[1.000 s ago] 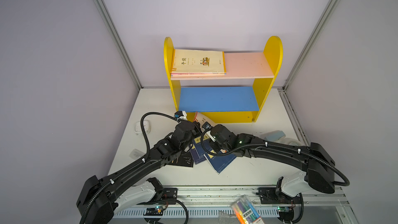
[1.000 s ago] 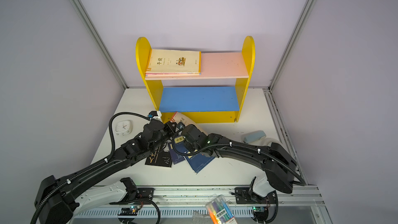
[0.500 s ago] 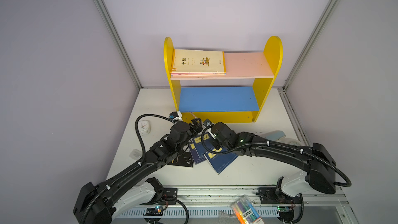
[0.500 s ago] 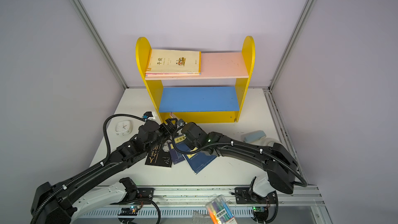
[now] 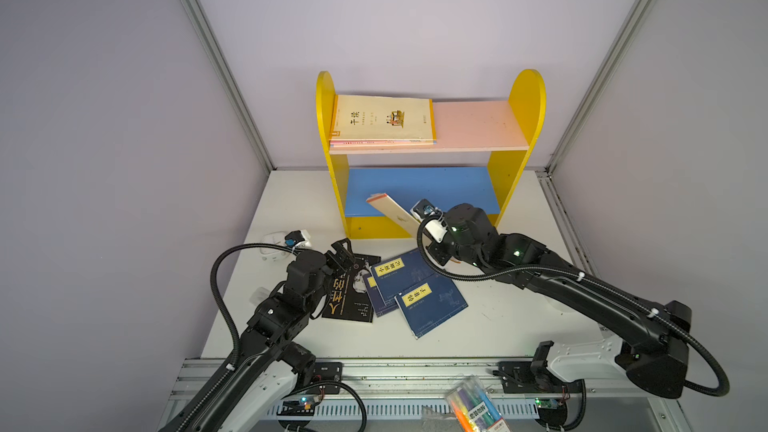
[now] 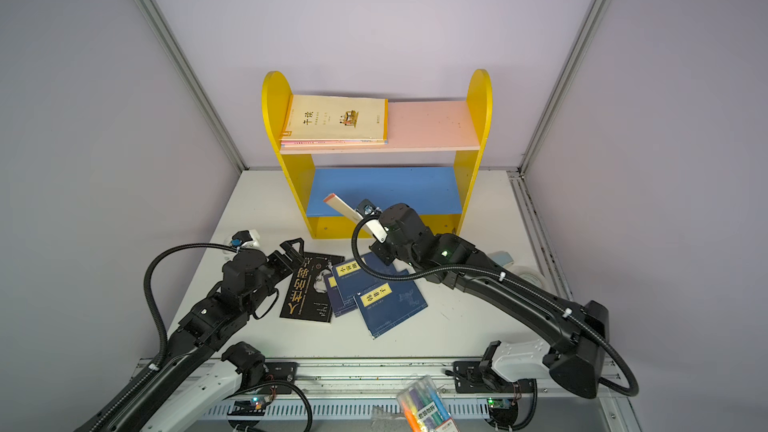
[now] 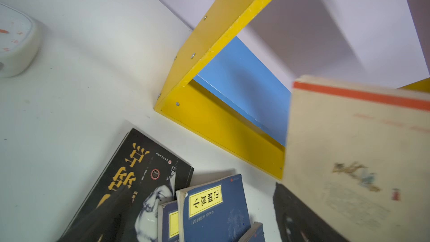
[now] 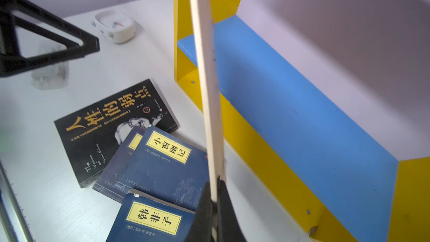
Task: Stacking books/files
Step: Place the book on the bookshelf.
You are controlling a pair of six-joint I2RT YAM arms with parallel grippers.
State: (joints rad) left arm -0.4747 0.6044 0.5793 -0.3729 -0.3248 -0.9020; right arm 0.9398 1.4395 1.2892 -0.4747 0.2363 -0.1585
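Partway | I am gripping a cream book in my right hand, before the blue shelf | left hand hanging released above the black book | stack lying on the pink shelf | navy books waiting on the desk.

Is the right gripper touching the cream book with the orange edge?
Touching. The right wrist view shows the right gripper shut on the cream book, its jaws pressed flat against both covers with no gap.
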